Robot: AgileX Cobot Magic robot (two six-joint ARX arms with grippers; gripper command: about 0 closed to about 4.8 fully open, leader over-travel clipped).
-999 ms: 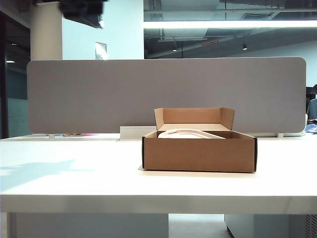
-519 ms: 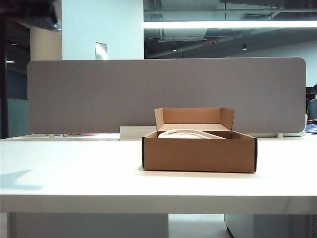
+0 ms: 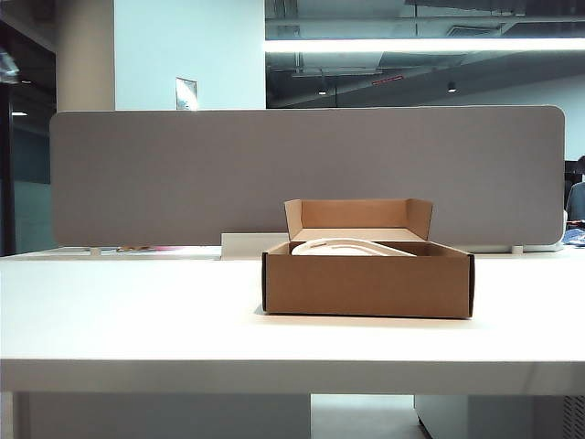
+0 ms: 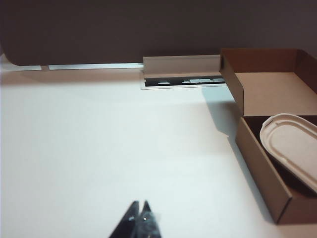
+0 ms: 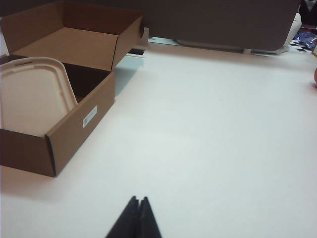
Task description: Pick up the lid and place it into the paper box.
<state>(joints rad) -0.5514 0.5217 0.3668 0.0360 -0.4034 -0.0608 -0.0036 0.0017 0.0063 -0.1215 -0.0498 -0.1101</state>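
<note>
So the lid (image 3: 352, 246) is sitting inside the paper box (image 3: 367, 283), tilted, with one edge propped up on the box wall so its rim pokes a bit above the front side in the exterior view. The box sits on the white table (image 3: 137, 311) in front of the grey divider panel (image 3: 183, 174), its back flap standing up. The left gripper (image 4: 138, 218) hangs above bare tabletop with its jaws pinched together, holding nothing; the box and lid are off to one side of it and ahead, well apart. The right gripper (image 5: 137, 216) is closed and empty too, over bare table, box ahead and off to its other side. Only a bit of the left gripper shows up in the exterior view, at the upper left edge.
</note>
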